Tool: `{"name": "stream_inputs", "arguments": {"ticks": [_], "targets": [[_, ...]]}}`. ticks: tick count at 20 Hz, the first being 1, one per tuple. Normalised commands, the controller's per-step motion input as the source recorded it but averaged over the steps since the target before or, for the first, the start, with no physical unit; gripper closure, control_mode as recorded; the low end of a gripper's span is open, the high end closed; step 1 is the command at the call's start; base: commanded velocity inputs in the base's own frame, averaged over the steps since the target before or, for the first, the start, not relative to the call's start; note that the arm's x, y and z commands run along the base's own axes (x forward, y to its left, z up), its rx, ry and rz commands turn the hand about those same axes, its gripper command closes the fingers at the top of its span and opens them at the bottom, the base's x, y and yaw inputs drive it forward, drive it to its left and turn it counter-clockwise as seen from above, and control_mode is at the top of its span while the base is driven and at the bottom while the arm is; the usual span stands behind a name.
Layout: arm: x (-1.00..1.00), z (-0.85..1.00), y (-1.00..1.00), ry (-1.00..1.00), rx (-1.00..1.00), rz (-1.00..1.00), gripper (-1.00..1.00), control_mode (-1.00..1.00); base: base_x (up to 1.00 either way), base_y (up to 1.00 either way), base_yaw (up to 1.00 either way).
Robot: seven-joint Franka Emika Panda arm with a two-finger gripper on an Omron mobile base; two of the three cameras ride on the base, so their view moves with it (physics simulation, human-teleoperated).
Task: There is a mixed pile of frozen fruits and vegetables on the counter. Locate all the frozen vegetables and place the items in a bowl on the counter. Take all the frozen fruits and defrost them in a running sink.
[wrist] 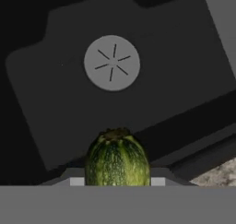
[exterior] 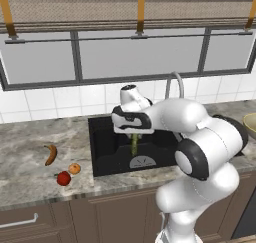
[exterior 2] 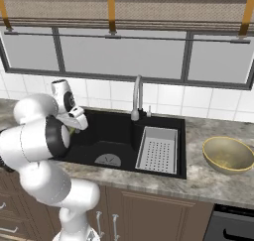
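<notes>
Below the gripper (exterior: 134, 137), you are looking at the black sink (exterior: 107, 147) with its round grey drain (wrist: 112, 62) almost straight under the fingers. The gripper is clamping the green vegetable (exterior: 134, 145), which is hanging upright from it over the basin; the hand view is showing its striped end (wrist: 117, 159) poking forward between the fingers. You are probably lowering this item into the sink, not taking it to the yellowish bowl (exterior 2: 228, 154), which is sitting on the bench (exterior 2: 208, 178) far off to the gripper's right, beyond the grey perforated tray (exterior 2: 158, 150) and the tap (exterior 2: 136, 97). Well away on the gripper's other side, the banana (exterior: 50, 154), the orange (exterior: 74, 168) and the red apple (exterior: 63, 178) are lying on the bench, awaiting the sink. The fingers themselves are being masked by the hand's white body, and the vegetable's upper part is hidden inside the grip. Whether water is running is hard to make out.
</notes>
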Motion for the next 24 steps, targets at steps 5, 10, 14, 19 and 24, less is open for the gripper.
{"name": "stream_inputs", "arguments": {"ticks": [5,10,14,19,24], "targets": [[-0.33,-0.05,-0.08,0.05,0.00,0.37,1.00,-1.00,0.00,0.00,0.00],[-0.41,-0.02,-0.45,0.01,0.02,0.17,1.00,-1.00,0.00,0.00,0.00],[-0.29,0.00,-0.66,0.03,0.03,0.09,1.00,-1.00,0.00,0.00,0.00],[-0.34,0.00,-0.75,0.00,0.01,0.07,1.00,-1.00,0.00,0.00,0.00],[-0.18,0.17,-0.76,0.00,0.00,0.06,1.00,-1.00,0.00,0.00,0.00]]}}
